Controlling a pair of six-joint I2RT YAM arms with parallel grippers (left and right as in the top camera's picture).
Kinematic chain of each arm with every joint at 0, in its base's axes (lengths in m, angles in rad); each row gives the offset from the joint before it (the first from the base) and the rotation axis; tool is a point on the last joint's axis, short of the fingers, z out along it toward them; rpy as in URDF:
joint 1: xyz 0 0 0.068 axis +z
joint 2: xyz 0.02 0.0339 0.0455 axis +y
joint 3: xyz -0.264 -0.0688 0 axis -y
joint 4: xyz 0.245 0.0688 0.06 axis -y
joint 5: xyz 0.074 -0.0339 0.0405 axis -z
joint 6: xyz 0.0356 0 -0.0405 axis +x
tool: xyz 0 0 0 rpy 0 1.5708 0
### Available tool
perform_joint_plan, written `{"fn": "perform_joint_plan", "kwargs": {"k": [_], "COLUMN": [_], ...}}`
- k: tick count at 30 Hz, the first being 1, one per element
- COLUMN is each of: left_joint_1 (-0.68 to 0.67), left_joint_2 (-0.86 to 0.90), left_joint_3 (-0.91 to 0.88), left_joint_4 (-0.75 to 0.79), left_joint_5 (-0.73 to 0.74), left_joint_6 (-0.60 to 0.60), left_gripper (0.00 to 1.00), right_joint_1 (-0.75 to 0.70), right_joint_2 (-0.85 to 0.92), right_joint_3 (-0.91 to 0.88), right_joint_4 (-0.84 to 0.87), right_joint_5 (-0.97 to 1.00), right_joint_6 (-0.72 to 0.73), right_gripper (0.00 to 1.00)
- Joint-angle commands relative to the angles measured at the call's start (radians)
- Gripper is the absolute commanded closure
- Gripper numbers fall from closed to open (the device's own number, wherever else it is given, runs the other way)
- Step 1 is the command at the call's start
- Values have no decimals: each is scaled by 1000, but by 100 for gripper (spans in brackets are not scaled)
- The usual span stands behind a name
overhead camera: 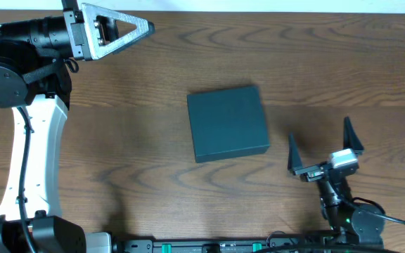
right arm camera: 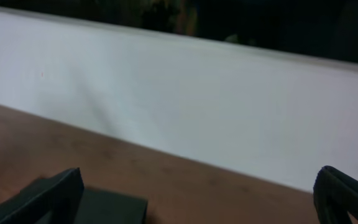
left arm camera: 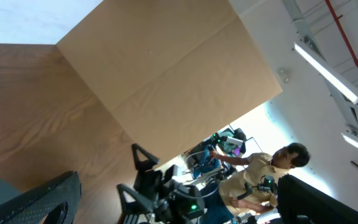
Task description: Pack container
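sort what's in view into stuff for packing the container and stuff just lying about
For the job: container, lid shut; left gripper and right gripper, both open and empty.
Just about: brown board and person, seen by the left wrist; wooden table.

Dark teal-green container point(overhead camera: 228, 124), closed, on the wooden table point(overhead camera: 188, 56)

The container is a matte rectangular box, nearly square as seen from overhead. It lies flat near the middle of the table, a little to the right of centre. Its lid is down, so the top face reads as one plain, unbroken surface with no seam or flap edge that can be made out. The box sits slightly turned, with its edges not square to the table's edges. A thin, darker strip of side wall shows along its near edge. In the right wrist view only a blurred dark corner point(right arm camera: 114, 208) appears, resting low on the wood.
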Motion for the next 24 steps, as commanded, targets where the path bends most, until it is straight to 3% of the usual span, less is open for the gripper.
{"fn": "perform_joint_plan", "kwargs": {"k": [1, 12, 24], "left_joint_1": [5, 5, 5], "left_joint_2": [-2, -2, -2], "left_joint_3": [11, 11, 11], "left_joint_4": [6, 6, 6], "left_joint_5": [2, 2, 3], "left_joint_6": [-62, -62, -62], "left_gripper": [1, 1, 1], "right_joint_1": [14, 14, 14], "right_joint_2": [-31, -67, -133], "right_joint_3": [-40, -116, -180], "right_joint_4": [12, 26, -28], "right_joint_5": [-1, 45, 163], "right_joint_6": [-10, -2, 189], "right_gripper": [1, 1, 1]}}
